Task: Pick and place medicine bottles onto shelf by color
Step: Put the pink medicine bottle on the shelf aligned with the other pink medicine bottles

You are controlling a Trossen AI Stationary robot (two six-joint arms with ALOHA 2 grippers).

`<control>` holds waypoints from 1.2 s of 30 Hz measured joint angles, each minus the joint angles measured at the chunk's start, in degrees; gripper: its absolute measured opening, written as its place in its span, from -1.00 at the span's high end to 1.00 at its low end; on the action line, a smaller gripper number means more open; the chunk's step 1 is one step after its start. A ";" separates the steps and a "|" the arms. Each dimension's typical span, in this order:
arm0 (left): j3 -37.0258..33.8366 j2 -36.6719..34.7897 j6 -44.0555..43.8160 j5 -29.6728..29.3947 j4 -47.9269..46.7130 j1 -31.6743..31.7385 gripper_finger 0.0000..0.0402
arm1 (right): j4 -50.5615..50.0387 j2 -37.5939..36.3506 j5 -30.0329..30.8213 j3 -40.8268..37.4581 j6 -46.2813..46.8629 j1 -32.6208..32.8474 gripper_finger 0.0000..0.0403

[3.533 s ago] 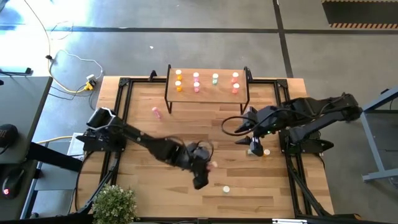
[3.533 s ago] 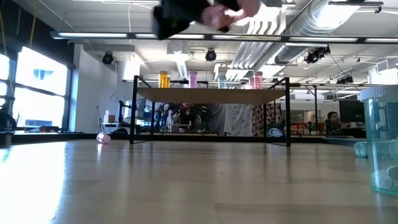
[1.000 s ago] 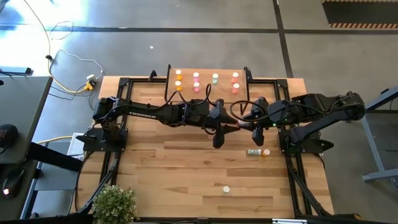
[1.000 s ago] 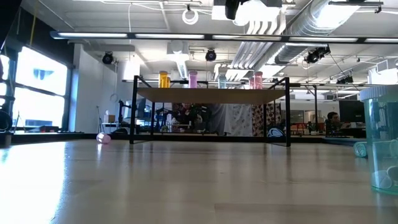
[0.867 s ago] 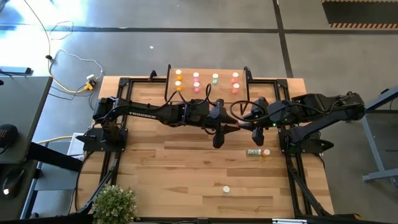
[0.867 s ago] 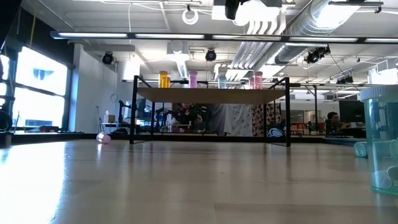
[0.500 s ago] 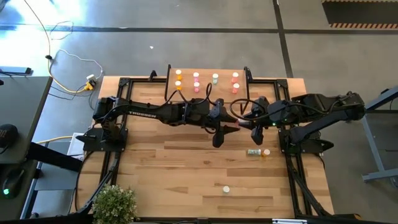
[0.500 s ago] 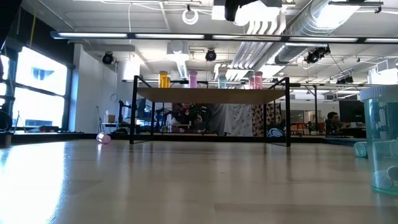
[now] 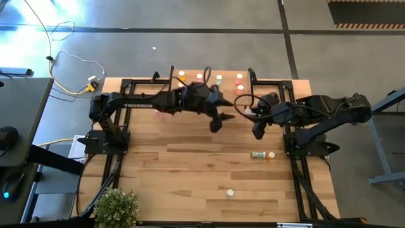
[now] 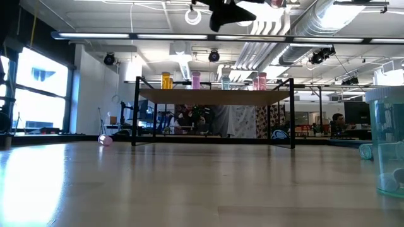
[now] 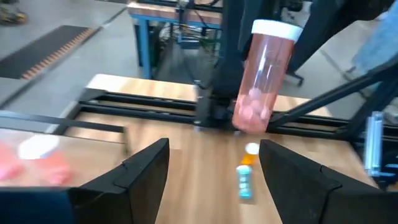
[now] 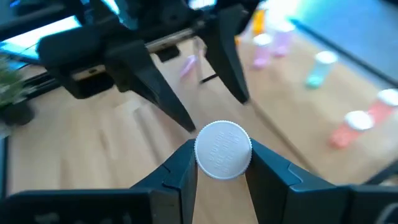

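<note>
On your far left, a leafy potted plant sits at the corner of the slatted wooden table. A pink bottle lies on its side near the shelf's black leg. Your left gripper hangs mid-table in front of the light-wood shelf, its angular dark fingers spread apart with nothing between them. Upright orange, pink, teal and red cylinders stand in rows on the shelf. Your right gripper is clamped on a clear pinkish bottle with a ridged white cap, just right of the left one. A teal bottle and an orange bottle lie together on the table near the right arm's base.
</note>
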 joint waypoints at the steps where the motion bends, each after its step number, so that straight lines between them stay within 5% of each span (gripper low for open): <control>1: 0.00 -0.68 0.69 0.00 -1.01 0.72 -0.20 | 0.00 -0.02 1.22 0.00 0.00 -0.46 0.49; 9: 0.02 -5.22 5.10 0.00 -7.57 4.99 -0.20 | -0.50 -0.35 13.62 0.00 -2.22 -6.83 0.49; 13: 0.04 -6.92 7.98 -0.05 -8.57 5.96 -0.20 | -0.50 -0.35 15.12 0.00 -2.72 -12.05 0.49; 28: 0.02 -8.77 11.28 -0.22 -10.61 7.28 -0.20 | -2.56 10.66 -1.24 0.00 2.10 -24.24 0.49; 36: 0.02 -8.77 12.18 -0.22 -11.86 7.28 -0.20 | -4.34 13.65 -0.66 -0.03 5.60 -22.17 0.49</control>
